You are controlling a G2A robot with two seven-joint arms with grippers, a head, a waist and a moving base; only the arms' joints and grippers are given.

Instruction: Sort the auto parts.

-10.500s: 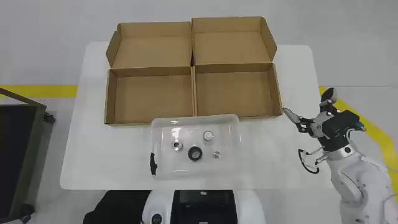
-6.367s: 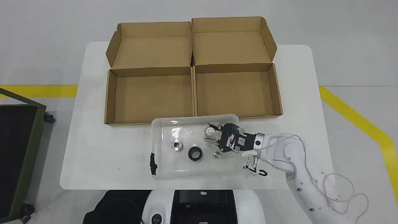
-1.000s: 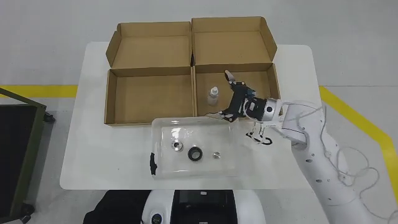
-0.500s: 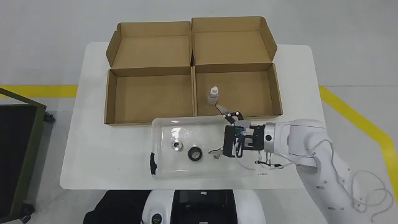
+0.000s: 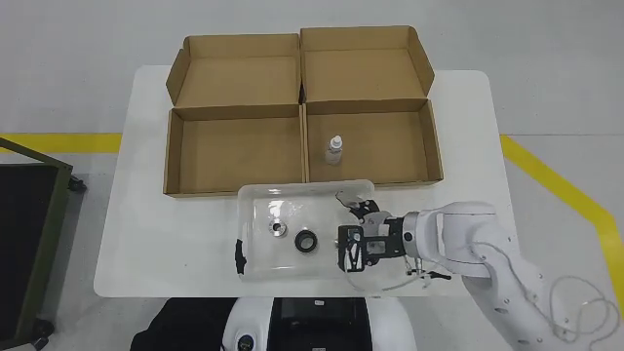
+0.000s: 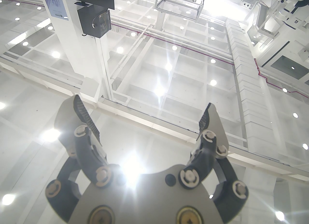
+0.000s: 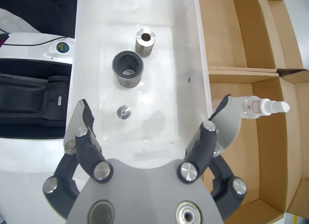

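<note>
In the bin [image 7: 201, 48], a small disc [image 7: 123, 112] lies under the right gripper [image 7: 154, 109], between jaws (wide apart).

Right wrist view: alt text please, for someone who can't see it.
The open right gripper hangs over a clear bin holding a dark bearing, a silver sleeve and a small silver cap. A small bottle sits in the cardboard box beside the bin.

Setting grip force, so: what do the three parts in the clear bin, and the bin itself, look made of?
Bored cylinder: probably bare steel or aluminium, matte grey brushed sheen. Wide ring: dark metal shell, seemingly a black liner inside. Small disc: bright polished metal, it glints. Bin: translucent plastic, milky walls with soft reflections.
</note>
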